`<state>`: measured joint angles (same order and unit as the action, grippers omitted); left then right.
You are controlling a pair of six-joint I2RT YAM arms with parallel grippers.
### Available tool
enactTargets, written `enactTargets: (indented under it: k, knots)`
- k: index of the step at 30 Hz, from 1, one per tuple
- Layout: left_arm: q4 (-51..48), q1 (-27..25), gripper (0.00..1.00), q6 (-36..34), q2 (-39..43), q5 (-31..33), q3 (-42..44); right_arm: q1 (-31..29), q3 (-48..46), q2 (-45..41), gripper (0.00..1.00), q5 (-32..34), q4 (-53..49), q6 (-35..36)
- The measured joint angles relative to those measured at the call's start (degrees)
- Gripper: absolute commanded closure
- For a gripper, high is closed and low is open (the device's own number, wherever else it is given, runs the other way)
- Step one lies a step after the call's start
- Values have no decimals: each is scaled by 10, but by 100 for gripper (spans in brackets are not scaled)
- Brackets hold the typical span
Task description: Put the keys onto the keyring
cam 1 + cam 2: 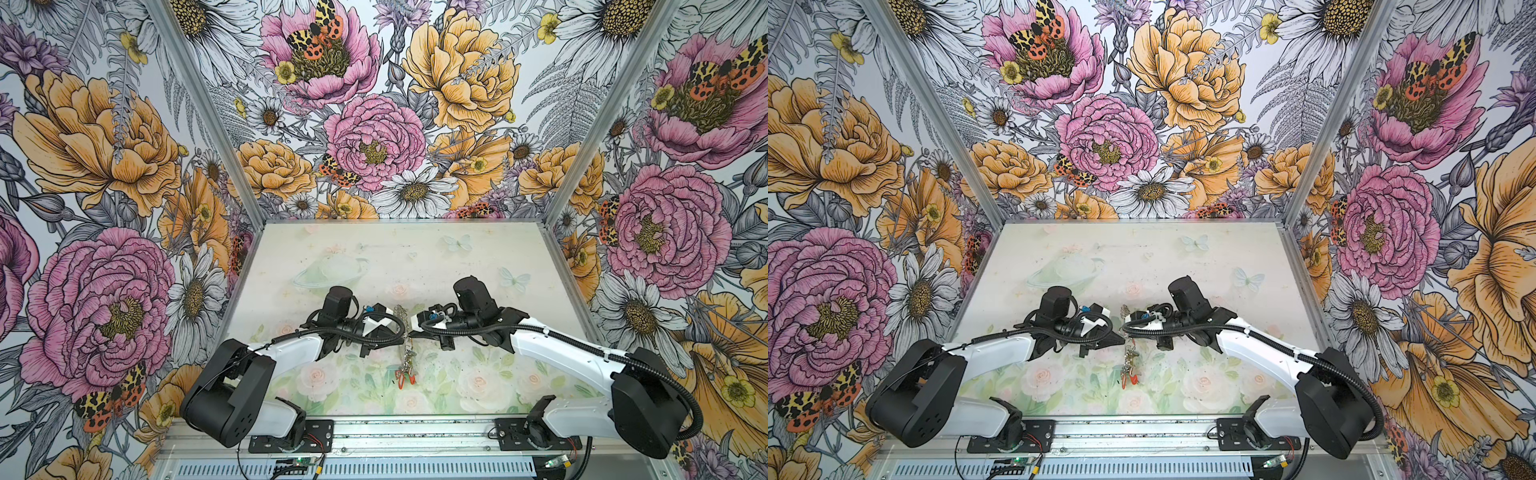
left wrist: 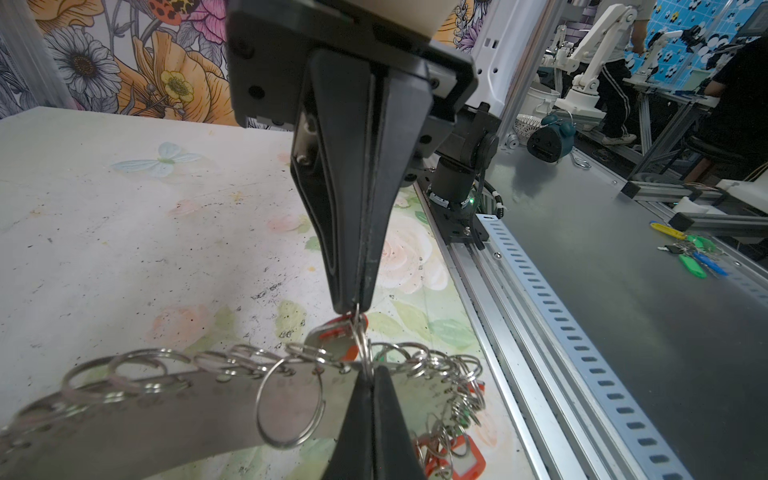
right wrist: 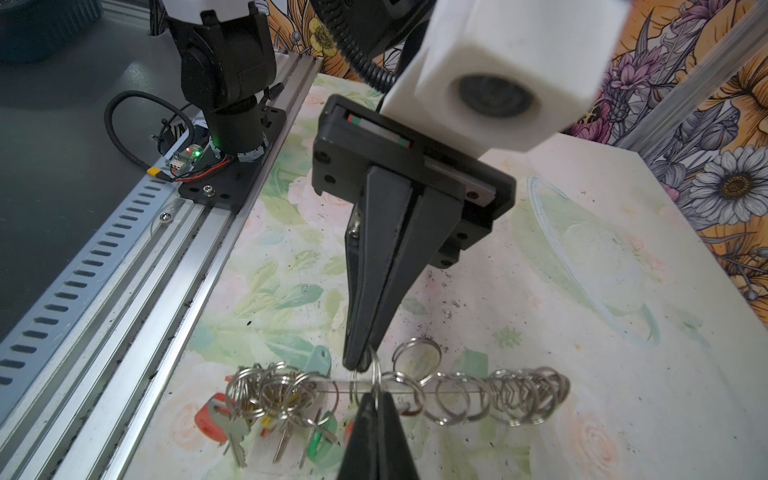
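Table (image 1: 478, 257) lies below the keyring (image 2: 166, 407). I see left gripper (image 3: 359, 365) and right gripper (image 3: 376, 397) meeting at the keyring's fringed edge, both pressed tight on one wire ring (image 2: 362, 341). Keys (image 3: 216, 417), red and green tags, bunch at the keyring's end nearest the arm bases.

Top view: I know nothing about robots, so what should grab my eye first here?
The giant flower wallpaper covers every wall around the small table. At the table's middle, the left arm and right arm meet tip to tip, their jaws pinched shut on a wire ring of the keyring, a metal band fringed with silver rings. Red key tags sit at its end nearest the arms' bases.
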<state>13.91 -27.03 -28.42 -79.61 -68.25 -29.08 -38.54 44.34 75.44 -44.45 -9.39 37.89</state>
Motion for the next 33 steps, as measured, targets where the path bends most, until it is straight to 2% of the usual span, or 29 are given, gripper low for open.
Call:
enactTargets:
  k: [15, 25, 33]
  knots:
    - [-14, -10, 100, -3, -8, 0, -6, 4, 6, 3, 97, -21, -25, -4]
    - [-41, -20, 100, -18, -8, 0, -13, 5, 9, -4, 99, -26, -63, 43]
    - [-160, -42, 100, -97, -20, 28, -63, 5, 22, -4, 100, -21, -97, 75]
